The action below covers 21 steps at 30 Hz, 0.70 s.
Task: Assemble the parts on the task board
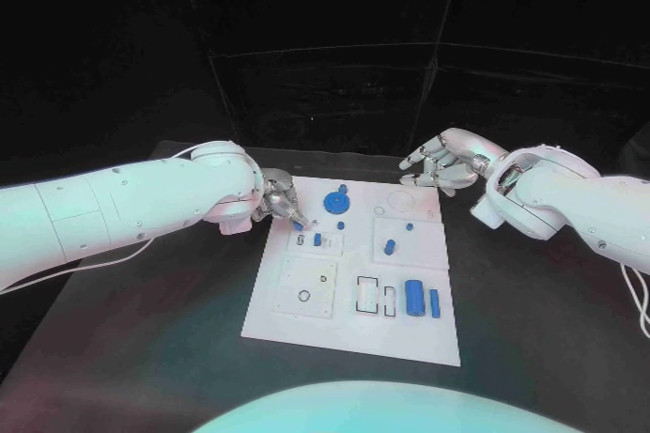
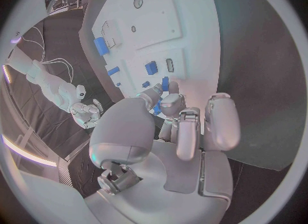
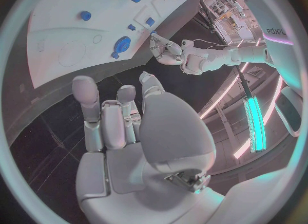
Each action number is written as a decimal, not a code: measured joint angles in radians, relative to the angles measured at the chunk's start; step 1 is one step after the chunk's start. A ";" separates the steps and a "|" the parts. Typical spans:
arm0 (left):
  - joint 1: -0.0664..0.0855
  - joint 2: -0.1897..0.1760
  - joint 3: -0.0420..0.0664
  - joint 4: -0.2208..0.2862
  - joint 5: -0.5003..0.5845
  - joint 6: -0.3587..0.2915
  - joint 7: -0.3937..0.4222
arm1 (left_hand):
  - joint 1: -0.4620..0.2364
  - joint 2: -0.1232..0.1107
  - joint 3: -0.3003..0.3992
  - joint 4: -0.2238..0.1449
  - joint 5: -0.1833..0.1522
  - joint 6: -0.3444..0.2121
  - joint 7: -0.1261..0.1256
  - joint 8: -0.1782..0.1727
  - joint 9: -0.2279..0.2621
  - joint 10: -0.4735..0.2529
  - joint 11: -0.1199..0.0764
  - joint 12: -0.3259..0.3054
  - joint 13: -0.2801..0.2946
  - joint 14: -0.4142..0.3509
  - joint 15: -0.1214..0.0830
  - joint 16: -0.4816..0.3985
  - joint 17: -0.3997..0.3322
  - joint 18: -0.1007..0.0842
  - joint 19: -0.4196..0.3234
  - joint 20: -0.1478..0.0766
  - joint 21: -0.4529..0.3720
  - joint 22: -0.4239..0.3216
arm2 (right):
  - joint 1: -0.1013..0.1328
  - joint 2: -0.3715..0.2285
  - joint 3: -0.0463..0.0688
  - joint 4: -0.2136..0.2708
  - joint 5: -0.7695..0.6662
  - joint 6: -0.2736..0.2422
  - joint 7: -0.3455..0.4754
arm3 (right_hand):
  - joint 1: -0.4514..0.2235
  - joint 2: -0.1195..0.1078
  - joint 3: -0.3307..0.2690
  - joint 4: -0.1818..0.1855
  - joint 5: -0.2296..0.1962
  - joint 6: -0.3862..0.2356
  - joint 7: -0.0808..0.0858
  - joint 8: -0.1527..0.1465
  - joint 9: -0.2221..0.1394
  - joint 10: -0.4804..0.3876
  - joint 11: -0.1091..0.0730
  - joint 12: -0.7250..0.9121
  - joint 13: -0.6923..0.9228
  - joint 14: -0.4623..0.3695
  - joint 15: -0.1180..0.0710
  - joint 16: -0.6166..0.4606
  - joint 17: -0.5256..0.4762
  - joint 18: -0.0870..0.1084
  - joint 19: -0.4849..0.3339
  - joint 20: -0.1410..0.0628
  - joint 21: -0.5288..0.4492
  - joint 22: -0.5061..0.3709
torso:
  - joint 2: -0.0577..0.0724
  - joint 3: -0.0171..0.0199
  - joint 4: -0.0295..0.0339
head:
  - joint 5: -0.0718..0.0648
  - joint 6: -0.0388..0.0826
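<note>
Head view: left hand (image 1: 278, 200) is pinched on a small blue part (image 1: 297, 224) at the task board (image 1: 355, 334) 10 o'clock edge, presumably for seating; right hand (image 1: 441, 161) is held empty, fingers apart, at 1 o'clock.

You've got the task board (image 1: 305, 316) lying mid-table. At its eleven o'clock corner sits the left hand (image 1: 279, 200), over the board's edge; off the one o'clock corner, in the air, the right hand (image 1: 441, 161). A round part (image 1: 336, 203) lies at twelve, a small part (image 1: 389, 246) near centre, two long parts (image 1: 423, 300) side by side at five.
</note>
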 measured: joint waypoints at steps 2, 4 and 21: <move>-0.002 -0.003 -0.002 0.005 -0.005 -0.008 0.001 | 0.000 0.000 0.003 0.003 0.000 0.002 -0.002 0.000 0.000 0.002 -0.002 0.000 0.000 0.000 0.000 0.000 0.000 0.000 0.000 0.000 0.000 0.000 | 0.000 0.001 0.000 -0.001 0.000 0.000 0.000 | 0.000 0.000 0.000 0.000 0.000 0.000 0.000 0.000 0.000 0.000 0.000 0.000 0.000 0.000 0.000 0.000 0.000 0.000 0.000 0.000 0.000 0.000 | 0.001 0.0002 -0.0005 | 0.001 -0.001; -0.004 -0.006 -0.003 0.010 -0.009 -0.015 0.002 | 0.003 -0.009 0.005 0.001 0.000 0.002 -0.002 0.000 0.000 0.004 -0.004 0.000 0.000 0.000 0.000 0.000 0.000 0.000 0.000 0.000 0.000 0.002 | 0.000 0.001 0.000 -0.002 0.000 0.001 0.000 | 0.000 0.000 0.000 0.000 0.000 0.000 0.000 0.000 0.000 0.000 0.000 0.000 0.000 0.000 0.000 0.000 0.000 0.000 0.000 0.000 0.000 0.000 | 0.001 0.0004 -0.0011 | 0.002 -0.002; -0.024 -0.007 -0.007 0.025 -0.041 -0.033 0.006 | 0.000 -0.021 0.014 -0.008 -0.002 0.004 0.000 0.000 -0.001 0.004 -0.003 0.000 0.001 0.000 0.000 0.000 0.000 0.000 0.000 0.000 0.000 0.004 | 0.000 0.005 0.000 -0.005 0.001 0.004 0.001 | 0.000 0.000 0.000 0.000 0.000 0.000 0.000 0.000 0.000 0.000 0.000 0.000 0.000 0.000 0.000 0.000 0.000 0.000 0.000 0.000 0.000 0.000 | 0.001 0.0016 -0.0025 | 0.003 -0.010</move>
